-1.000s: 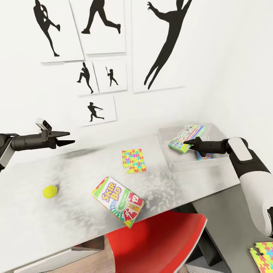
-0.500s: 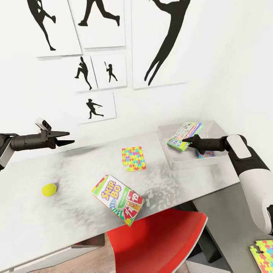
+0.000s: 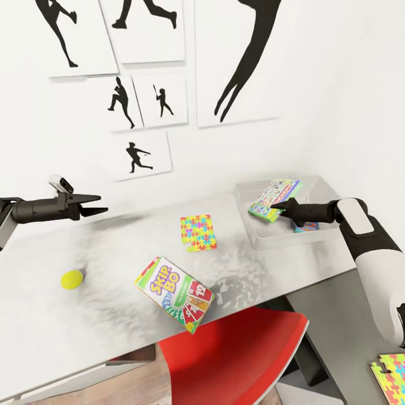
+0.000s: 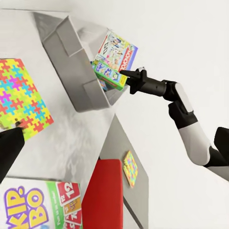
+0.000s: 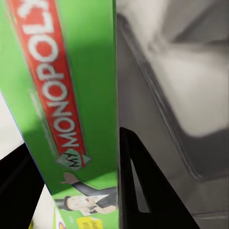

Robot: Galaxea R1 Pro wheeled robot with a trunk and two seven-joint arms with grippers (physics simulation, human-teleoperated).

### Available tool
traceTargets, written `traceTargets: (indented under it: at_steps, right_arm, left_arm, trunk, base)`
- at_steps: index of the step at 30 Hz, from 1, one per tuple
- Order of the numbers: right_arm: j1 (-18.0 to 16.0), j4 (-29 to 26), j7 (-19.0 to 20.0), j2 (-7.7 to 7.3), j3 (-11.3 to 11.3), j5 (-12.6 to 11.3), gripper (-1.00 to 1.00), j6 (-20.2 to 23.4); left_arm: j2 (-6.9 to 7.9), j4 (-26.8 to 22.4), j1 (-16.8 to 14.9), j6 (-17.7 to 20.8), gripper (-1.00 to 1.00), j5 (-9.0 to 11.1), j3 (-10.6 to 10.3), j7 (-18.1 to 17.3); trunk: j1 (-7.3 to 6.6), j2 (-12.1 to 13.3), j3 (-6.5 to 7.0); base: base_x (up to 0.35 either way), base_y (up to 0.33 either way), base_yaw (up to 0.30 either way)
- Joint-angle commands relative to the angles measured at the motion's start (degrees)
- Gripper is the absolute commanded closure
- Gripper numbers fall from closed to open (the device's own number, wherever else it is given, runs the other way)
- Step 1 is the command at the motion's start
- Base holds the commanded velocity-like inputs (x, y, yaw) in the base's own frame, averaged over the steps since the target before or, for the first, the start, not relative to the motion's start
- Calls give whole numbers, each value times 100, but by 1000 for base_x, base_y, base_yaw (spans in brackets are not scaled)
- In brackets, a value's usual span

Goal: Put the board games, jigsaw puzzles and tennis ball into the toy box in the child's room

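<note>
My right gripper [image 3: 279, 208] is shut on a green-edged Monopoly board game [image 3: 274, 198], held tilted over the near left part of the pale grey toy box [image 3: 247, 194]. In the right wrist view the game's green edge [image 5: 67, 95] sits between the black fingers [image 5: 136, 191]. A small blue board game [image 3: 306, 227] lies inside the toy box. On the table [image 3: 112, 253] are a jigsaw puzzle [image 3: 198, 232], the SKIP-BO board game [image 3: 174, 293] and the tennis ball [image 3: 72, 278]. My left gripper [image 3: 103, 205] hovers open above the table's left part, holding nothing.
A second jigsaw puzzle [image 3: 391, 376] lies on the lower dark grey cabinet [image 3: 337, 315] at the right. A red chair [image 3: 236, 360] stands tucked under the table's front edge. Black silhouette prints [image 3: 140, 152] hang on the white wall behind.
The whole picture has drifted slightly as the camera moved. The right gripper still holds the Monopoly game over the toy box, and the left arm stays in place.
</note>
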Motion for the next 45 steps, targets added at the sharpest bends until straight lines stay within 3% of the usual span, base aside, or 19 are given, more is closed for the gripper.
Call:
traceTargets:
  at_steps: [1,16,45]
  right_arm:
    - [-4,-5,-57,-6,24,-63,100,5]
    - [-4,-9,-57,-10,34,-39,100,5]
    - [-4,-321,-63,-115,34,-39,100,5]
  left_arm:
    - [7,4,-10,61,-100,-3,-25,-37]
    - [117,-19,-174,60,-100,-5,-19,-37]
    - [123,2,-312,66,-100,6,-18,-37]
  trunk:
    - [3,-11,-12]
    - [3,-11,-15]
    - [3,-11,-16]
  base:
    - [0,0,0]
    - [0,0,0]
    - [0,0,0]
